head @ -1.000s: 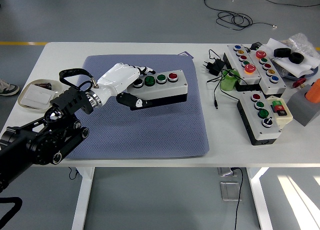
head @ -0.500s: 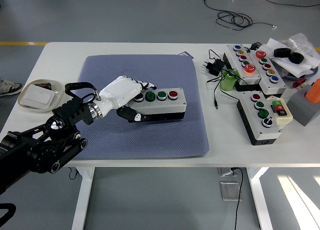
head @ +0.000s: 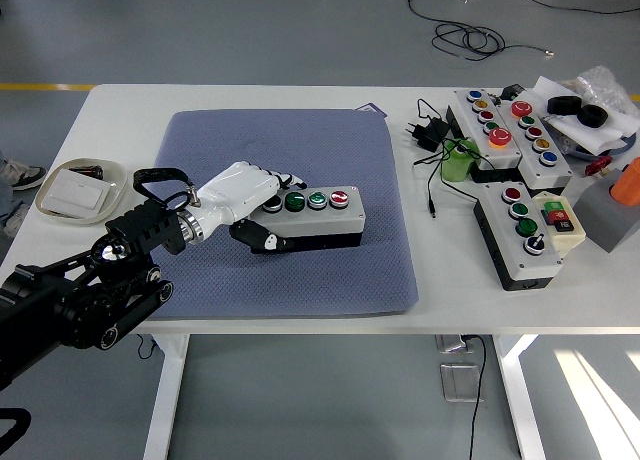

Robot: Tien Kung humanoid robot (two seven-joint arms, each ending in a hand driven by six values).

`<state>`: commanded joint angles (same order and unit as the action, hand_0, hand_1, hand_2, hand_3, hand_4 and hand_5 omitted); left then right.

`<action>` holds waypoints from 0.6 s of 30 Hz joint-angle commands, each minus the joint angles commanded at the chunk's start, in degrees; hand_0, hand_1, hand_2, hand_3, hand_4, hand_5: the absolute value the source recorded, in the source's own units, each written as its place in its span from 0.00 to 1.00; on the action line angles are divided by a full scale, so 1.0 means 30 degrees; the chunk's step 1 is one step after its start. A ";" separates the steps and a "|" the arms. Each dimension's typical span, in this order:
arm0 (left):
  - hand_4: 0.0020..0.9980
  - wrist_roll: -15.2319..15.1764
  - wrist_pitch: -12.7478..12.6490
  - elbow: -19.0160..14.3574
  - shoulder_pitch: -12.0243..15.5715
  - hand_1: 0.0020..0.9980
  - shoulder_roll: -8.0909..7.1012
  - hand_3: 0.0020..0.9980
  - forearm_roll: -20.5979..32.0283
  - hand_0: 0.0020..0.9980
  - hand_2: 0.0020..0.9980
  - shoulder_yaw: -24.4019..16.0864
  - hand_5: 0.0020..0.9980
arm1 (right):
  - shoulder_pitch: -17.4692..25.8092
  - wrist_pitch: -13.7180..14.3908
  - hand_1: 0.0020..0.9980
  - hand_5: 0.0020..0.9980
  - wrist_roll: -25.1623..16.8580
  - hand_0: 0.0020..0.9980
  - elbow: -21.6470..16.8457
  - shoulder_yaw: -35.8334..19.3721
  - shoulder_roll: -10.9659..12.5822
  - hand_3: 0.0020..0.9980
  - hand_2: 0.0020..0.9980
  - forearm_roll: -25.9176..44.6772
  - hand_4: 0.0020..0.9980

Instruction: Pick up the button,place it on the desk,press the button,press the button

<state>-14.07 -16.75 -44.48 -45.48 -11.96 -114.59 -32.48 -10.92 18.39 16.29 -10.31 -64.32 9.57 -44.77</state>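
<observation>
The left hand (head: pixel 248 197) reaches in low, fingers and thumb clamping the button box (head: pixel 312 216) end.

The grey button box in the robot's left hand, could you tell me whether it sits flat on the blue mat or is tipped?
Cannot tell for certain: the button box looks level, its underside meeting the blue mat.

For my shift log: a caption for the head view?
Left hand grips button box over the blue mat.

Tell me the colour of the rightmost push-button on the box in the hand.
Red, seen in the head view.
</observation>
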 joint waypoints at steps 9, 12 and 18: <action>0.90 -0.0062 -0.0370 -0.0199 0.0143 0.77 0.0002 0.73 -0.0358 0.76 0.84 -0.0100 0.23 | 0.0217 0.0023 0.80 0.48 -0.0024 0.79 0.0000 0.0195 0.0029 0.75 0.82 0.0229 0.41; 0.92 0.0027 -0.0138 -0.0424 0.0246 0.85 -0.0012 0.85 -0.0516 0.84 0.95 -0.0262 0.24 | 0.0273 0.0019 0.80 0.48 -0.0029 0.79 0.0000 0.0205 0.0034 0.75 0.82 0.0225 0.41; 0.93 0.0181 0.0423 -0.1023 0.0538 0.87 -0.0202 0.89 -0.0751 0.86 0.98 -0.0617 0.24 | 0.0359 0.0026 0.80 0.48 -0.0064 0.79 0.0000 0.0300 0.0024 0.75 0.82 0.0358 0.41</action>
<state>-13.52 -15.48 -47.55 -43.87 -12.57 -116.85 -34.33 -9.84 18.47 16.09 -10.31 -63.42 9.64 -43.70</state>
